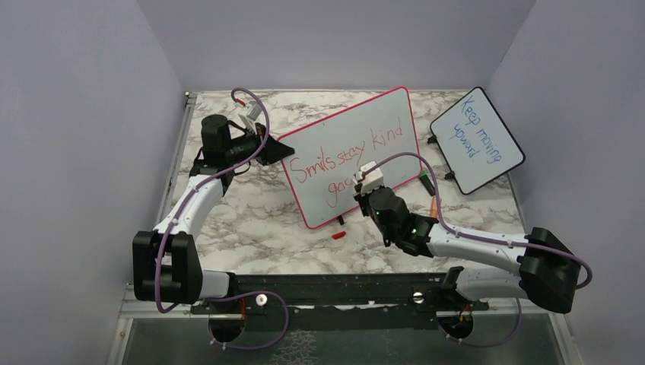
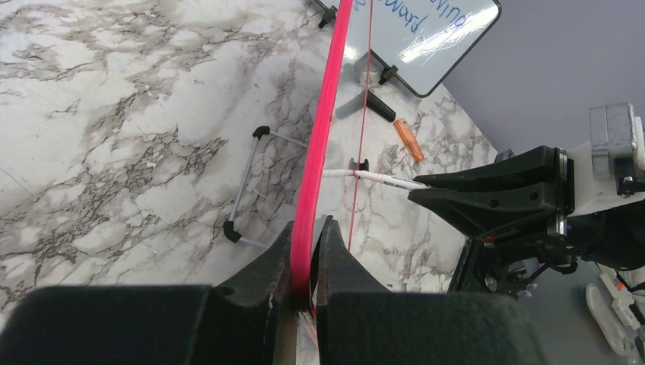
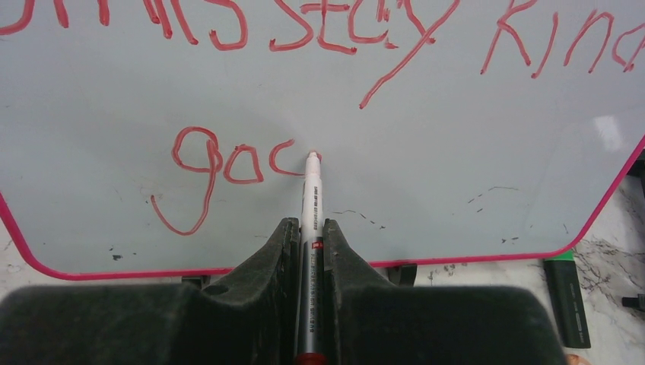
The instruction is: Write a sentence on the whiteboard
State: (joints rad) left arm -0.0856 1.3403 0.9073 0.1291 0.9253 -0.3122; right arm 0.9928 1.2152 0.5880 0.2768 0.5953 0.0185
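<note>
Red-pink plastic frames the large rounded white whiteboard (image 1: 392,114), which stands at the centre of the overhead view on the grey-veined marble table (image 1: 251,217). The left gripper (image 2: 308,228) is pressed onto the frame edge at the board's left end. The right gripper (image 3: 309,224) pinches a slim white red-tipped marker (image 3: 312,182), its tip touching the board. The red handwritten sentence (image 3: 228,163) is cut off along the upper edge of the right wrist view, and its lower line reads only "goc". From above, the right wrist hides that line's end. A small black-framed board with blue writing (image 1: 477,141) stands at the upper right.

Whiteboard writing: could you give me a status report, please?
Left claw clamps whiteboard edge. Right claw holds marker, tip on sentence, mid-word. Nothing blocking.
</note>
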